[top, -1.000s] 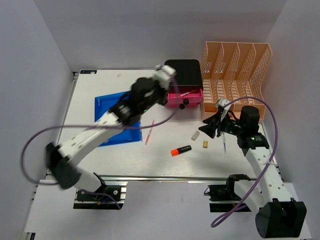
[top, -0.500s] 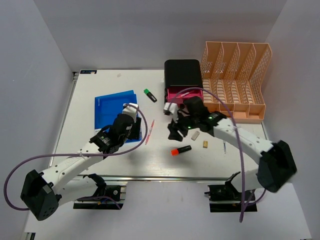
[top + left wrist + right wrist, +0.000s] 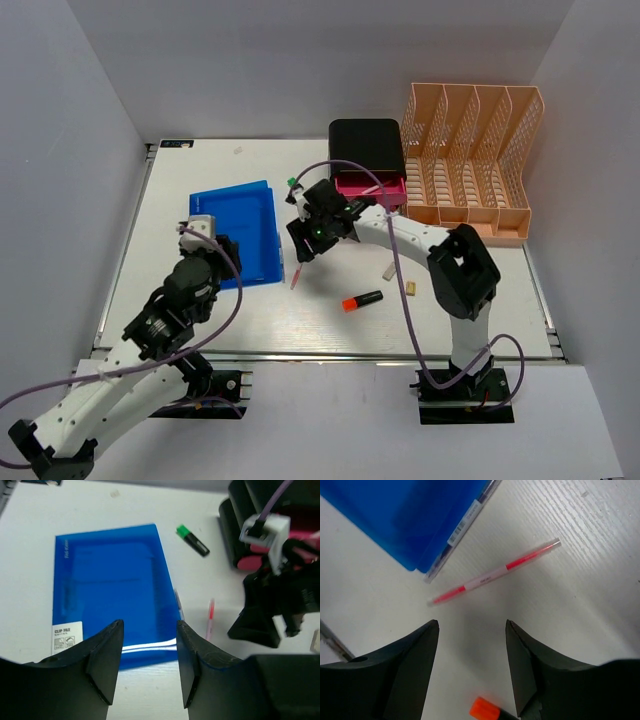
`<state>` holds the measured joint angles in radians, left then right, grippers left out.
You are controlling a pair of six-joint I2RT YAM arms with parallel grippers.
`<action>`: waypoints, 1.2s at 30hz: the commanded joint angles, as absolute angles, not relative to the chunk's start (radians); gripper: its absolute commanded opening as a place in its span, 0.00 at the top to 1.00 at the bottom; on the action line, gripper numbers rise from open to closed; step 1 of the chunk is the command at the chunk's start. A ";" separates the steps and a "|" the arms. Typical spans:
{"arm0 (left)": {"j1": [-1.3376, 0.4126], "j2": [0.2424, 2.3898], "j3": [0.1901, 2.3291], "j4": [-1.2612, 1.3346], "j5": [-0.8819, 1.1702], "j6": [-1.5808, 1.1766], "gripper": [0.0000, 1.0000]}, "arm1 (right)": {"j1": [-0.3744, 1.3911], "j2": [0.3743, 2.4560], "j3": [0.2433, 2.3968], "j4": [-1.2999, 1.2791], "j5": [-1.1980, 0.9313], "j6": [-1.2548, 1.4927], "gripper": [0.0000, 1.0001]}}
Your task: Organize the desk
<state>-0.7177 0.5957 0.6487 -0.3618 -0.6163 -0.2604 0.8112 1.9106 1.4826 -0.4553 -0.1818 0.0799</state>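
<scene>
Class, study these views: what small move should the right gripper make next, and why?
Probably ease the right gripper forward and down to straddle the pink pen. Its jaws are open and empty, and the pen lies loose on the desk just ahead of them, beside the folder.

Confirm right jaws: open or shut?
Open. The right gripper jaws stand apart with nothing between them; the pink pen lies beyond, ungripped.

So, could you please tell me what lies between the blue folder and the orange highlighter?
A pink pen lies there on the desk, clearest in the right wrist view.
</scene>
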 commanded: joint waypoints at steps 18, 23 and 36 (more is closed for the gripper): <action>-0.723 0.528 0.637 -0.356 -0.649 -0.268 0.43 | 0.867 2.181 1.677 -0.511 0.084 0.310 0.45; -0.723 0.529 0.632 -0.354 -0.644 -0.267 0.43 | 0.876 2.221 1.706 -0.526 0.123 0.301 0.48; -0.723 0.597 0.635 -0.344 -0.571 -0.252 0.43 | 0.848 2.141 1.549 -0.500 0.172 0.226 0.78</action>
<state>-0.7177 0.5831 0.6342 -0.3584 -0.6071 -0.2615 0.8646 2.1498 1.6035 -0.4488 0.1558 0.2592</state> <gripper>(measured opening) 0.571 0.254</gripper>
